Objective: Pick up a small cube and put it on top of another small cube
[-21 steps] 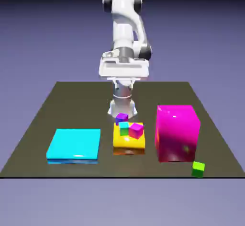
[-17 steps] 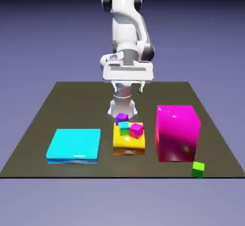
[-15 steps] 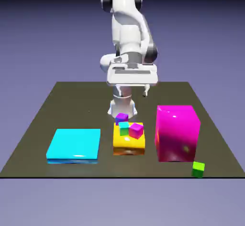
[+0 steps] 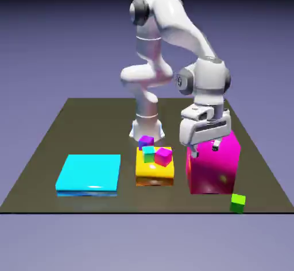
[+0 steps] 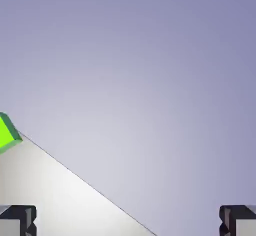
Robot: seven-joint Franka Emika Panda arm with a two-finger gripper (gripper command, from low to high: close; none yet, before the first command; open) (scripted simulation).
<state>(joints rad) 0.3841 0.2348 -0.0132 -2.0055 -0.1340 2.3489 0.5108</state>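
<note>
End effector [image 4: 206, 148] has its fingers wide apart, empty, over the magenta block [image 4: 213, 169]. Green cube [image 4: 238, 202] sits beyond it on the counter [image 4: 40, 155] (hand view's left edge). We'd centre overhead, then descend.

Rendered simulation scene, not a real room. Flat blue-violet backdrop on all sides, no walls, floor or furniture. One dark square bench [image 4: 69, 126] carrying glossy, plain-coloured primitive shapes: big magenta block [image 4: 213, 169], flat cyan slab [image 4: 89, 174] well to the exterior view's left of the block, yellow block [image 4: 154, 171] between the two with small purple, teal and magenta cubes on top, tiny green cube [image 4: 238, 202] at the bench's near edge just beside the magenta block. White arm [image 4: 172, 63] mounted at the bench's far edge. Synthetic robot-manipulation test setup.
</note>
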